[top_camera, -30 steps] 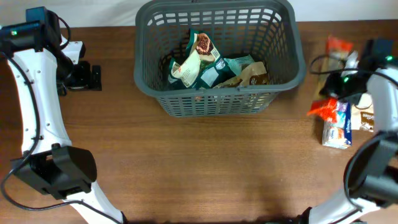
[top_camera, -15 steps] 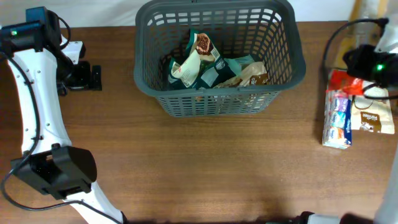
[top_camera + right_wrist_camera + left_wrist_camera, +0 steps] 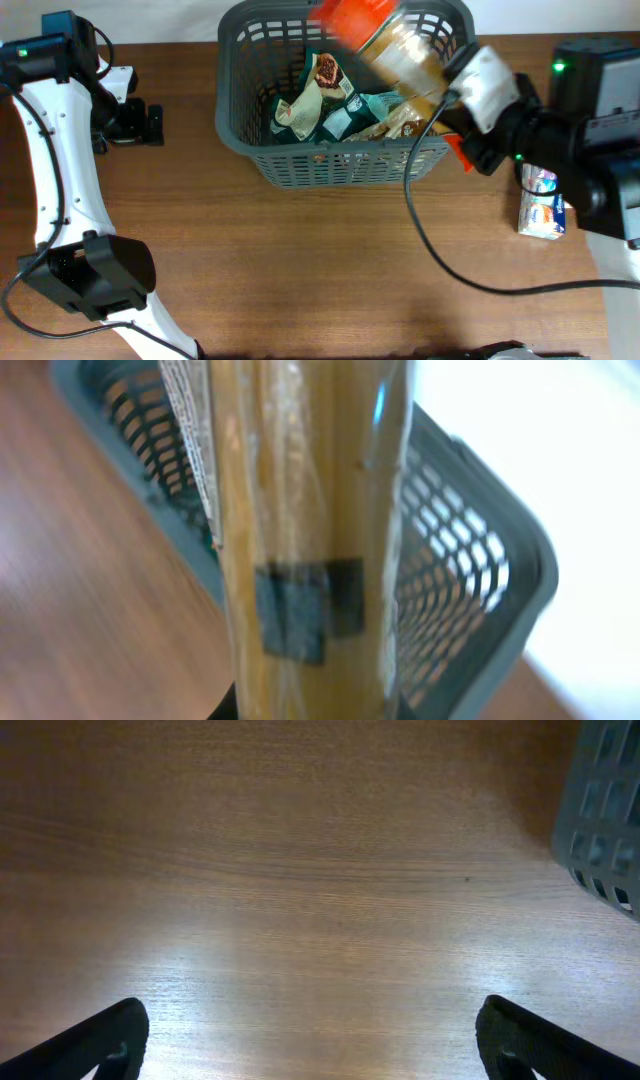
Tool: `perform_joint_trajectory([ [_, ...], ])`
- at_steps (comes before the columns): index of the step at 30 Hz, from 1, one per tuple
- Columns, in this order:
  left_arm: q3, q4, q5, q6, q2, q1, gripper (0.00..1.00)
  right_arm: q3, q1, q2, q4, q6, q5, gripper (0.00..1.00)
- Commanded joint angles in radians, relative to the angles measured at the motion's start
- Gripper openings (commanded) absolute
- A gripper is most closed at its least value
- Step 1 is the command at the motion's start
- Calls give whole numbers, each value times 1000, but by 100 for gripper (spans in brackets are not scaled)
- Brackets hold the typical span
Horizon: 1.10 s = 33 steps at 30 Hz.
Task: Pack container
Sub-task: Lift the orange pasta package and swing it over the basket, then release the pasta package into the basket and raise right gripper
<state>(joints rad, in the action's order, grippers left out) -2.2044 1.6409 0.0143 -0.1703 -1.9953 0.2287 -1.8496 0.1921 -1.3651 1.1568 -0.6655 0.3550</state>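
Note:
The dark grey slotted basket (image 3: 232, 120) stands at the table's far middle and holds several snack packets (image 3: 325, 105). My right gripper (image 3: 447, 95) is shut on a long clear packet (image 3: 395, 45) with an orange end and tan contents, held slantwise above the basket's right half. In the right wrist view the packet (image 3: 300, 530) fills the middle, with the basket (image 3: 480, 590) behind it and the gripper (image 3: 310, 708) mostly hidden at the bottom edge. My left gripper (image 3: 153, 123) is open and empty over bare wood left of the basket; its fingers (image 3: 315, 1040) show spread wide.
A blue and white packet (image 3: 543, 208) lies on the table at the right, partly under my right arm. A basket corner (image 3: 605, 810) shows at the right of the left wrist view. The table's far edge runs behind the basket.
My right arm has lifted the long packet from the pile at the right and swung it left over the basket. The left arm has not moved.

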Motion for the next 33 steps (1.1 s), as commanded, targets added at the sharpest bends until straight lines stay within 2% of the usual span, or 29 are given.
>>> perform_joint_trajectory([
  [1,4,1,-11,13,21,5,99,-47,37,-16,-81,-203,-33,4],
  [4,4,1,-11,13,21,5,99,-47,39,-60,-143,-212,-69,4],
  [12,4,1,-11,13,21,5,99,-47,39,-225,-227,-356,-72,4],
  [18,4,1,-11,13,21,5,99,-47,39,-362,-262,-355,-79,4],
  [22,4,1,-11,13,21,5,99,-47,39,-421,-263,-347,-79,12],
  [24,4,2,-11,13,21,5,99,-47,39,-444,-262,-347,-79,25],
  [26,4,1,-11,13,21,5,99,-47,49,-452,-257,-347,-88,29],
  [28,4,1,-11,13,21,5,99,-47,65,-452,-265,-347,-149,36],
  [31,4,1,-11,13,21,5,99,-48,90,-447,-284,-342,-252,40],
  [33,4,1,-11,13,21,5,99,-51,109,-434,-310,-269,-319,44],
])
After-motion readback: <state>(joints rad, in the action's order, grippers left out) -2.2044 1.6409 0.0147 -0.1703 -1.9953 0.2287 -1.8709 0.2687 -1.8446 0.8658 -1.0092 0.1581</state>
